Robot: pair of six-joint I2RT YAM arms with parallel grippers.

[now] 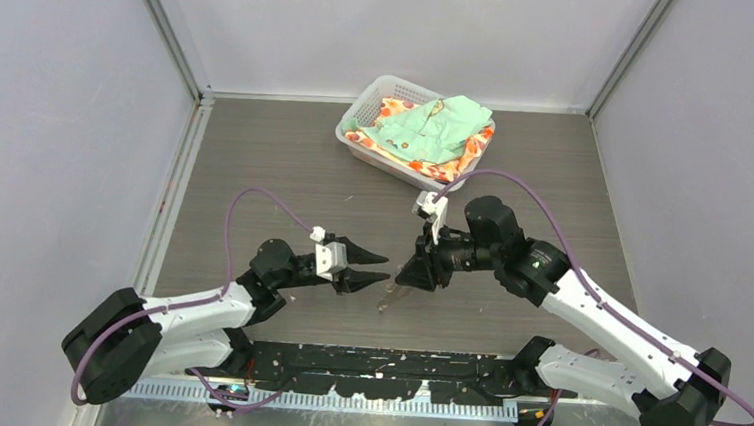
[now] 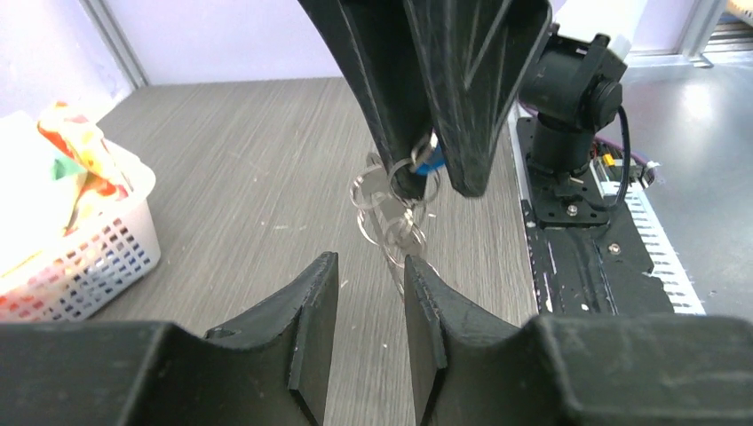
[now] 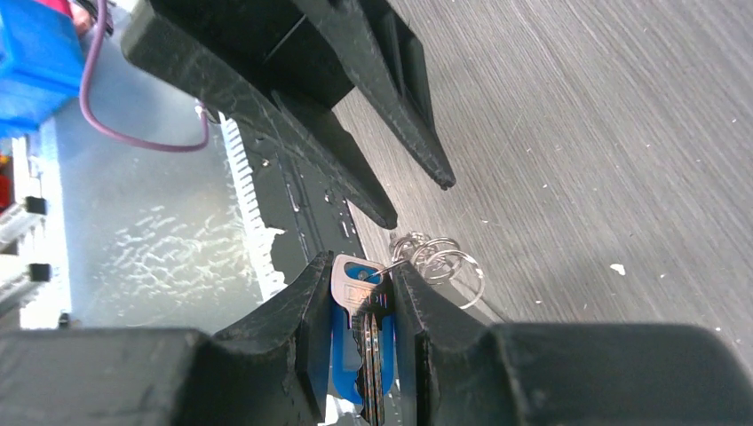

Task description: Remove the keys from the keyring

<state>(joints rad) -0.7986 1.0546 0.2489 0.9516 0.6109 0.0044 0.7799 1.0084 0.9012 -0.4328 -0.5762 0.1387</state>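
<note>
The right gripper (image 3: 360, 266) pinches the keys (image 3: 362, 306) tight, and one has a blue head. The keyring (image 3: 441, 260) hangs from them, close to the left gripper (image 1: 385, 268) — its fingers are spread apart

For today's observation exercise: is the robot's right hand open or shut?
Shut on the keys. In the right wrist view, the right hand presses them from both sides, with no gap.

Silvery keys (image 3: 360, 291) with one blue head, silvery keyring (image 3: 426, 252), grey streaked table (image 1: 286, 167), white mesh basket (image 1: 358, 131)
</note>
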